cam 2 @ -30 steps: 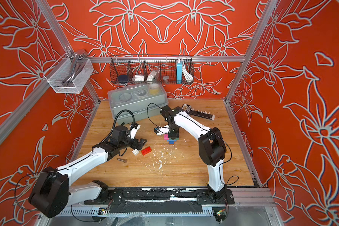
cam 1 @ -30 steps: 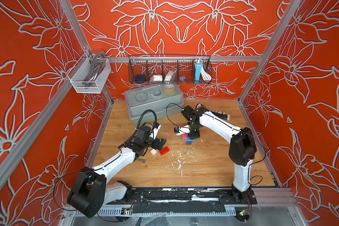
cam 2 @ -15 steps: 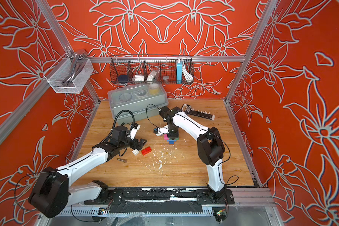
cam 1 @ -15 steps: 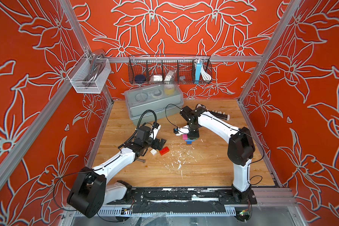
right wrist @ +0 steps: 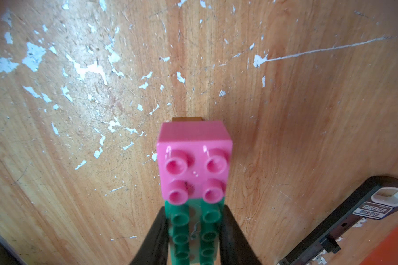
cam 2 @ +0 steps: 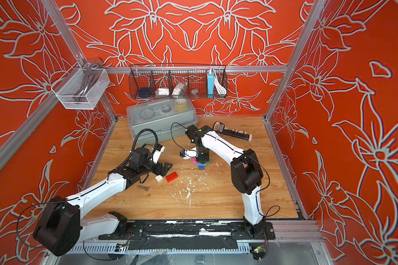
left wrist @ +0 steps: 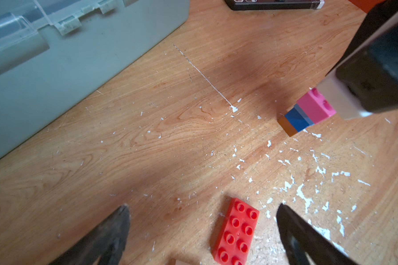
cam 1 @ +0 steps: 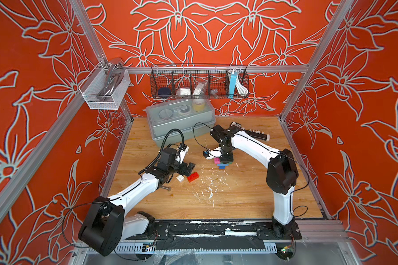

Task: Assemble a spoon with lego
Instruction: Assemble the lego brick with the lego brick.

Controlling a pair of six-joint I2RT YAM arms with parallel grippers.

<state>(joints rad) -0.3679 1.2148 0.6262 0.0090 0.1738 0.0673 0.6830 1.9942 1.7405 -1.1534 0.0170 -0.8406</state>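
Both top views: high overhead at the 6 o'clock edge, tilted toward the orange flowered back wall [cam 1: 211, 34] at 12 o'clock, covering the whole scratched wooden tabletop [cam 1: 239, 202]. Left wrist view: low, oblique, near the flat red studded plastic brick [left wrist: 236, 231]. Right wrist view: very close above the multicoloured stacked-brick assembly [right wrist: 193, 160], which all four views share.

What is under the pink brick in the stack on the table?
Under the pink brick lie a pale blue layer, a dark blue brick and a brown brick at the bottom. Whether the green brick reaches under it is covered.
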